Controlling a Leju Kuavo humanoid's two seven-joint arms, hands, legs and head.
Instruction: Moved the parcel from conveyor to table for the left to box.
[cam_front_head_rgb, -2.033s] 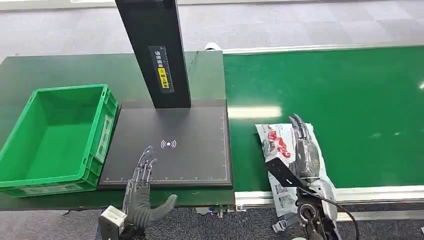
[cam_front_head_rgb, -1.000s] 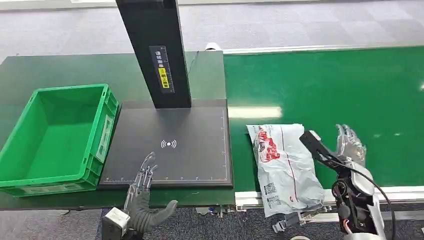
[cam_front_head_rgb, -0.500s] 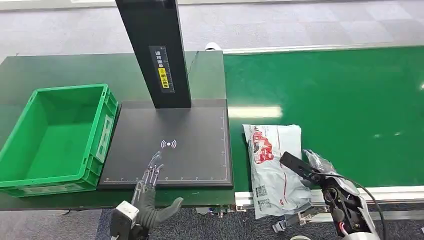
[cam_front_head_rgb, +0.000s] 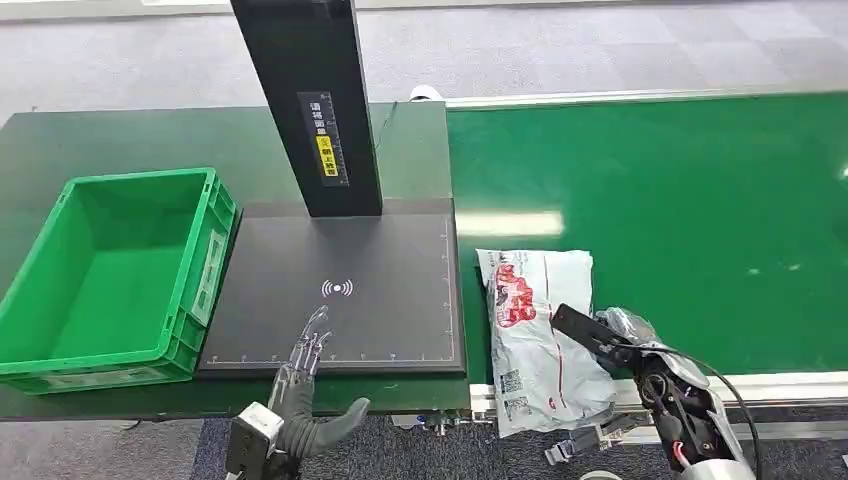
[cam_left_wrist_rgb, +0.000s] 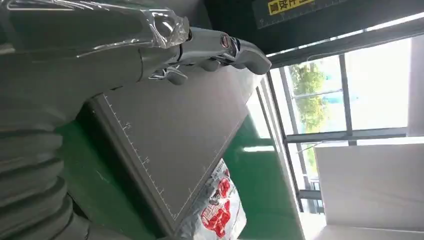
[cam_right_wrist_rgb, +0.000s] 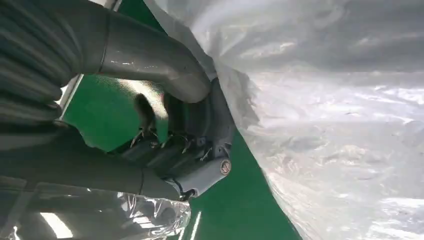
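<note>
Where the parcel meets the right robot hand: the contact is hard to read.
Right robot hand (cam_front_head_rgb: 628, 335): thumb and fingers are curled shut beside the parcel's (cam_front_head_rgb: 540, 330) edge in the wrist view.
Parcel: on the conveyor (cam_front_head_rgb: 700, 200), near end overhanging the rim, beside the table (cam_front_head_rgb: 120, 140).
Left robot hand (cam_front_head_rgb: 300, 375): spread, holding nothing, over the black pad (cam_front_head_rgb: 380, 260).
Crate (cam_front_head_rgb: 40, 350): nothing visible inside.

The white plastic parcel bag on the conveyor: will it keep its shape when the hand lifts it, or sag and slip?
The parcel bag is probably floppy: its film is wrinkled and one end droops over the conveyor edge. It likely slips easily, since the right wrist view shows glossy plastic. It looks flat, so probably light; the right hand is closed beside its edge, not holding it.
</note>
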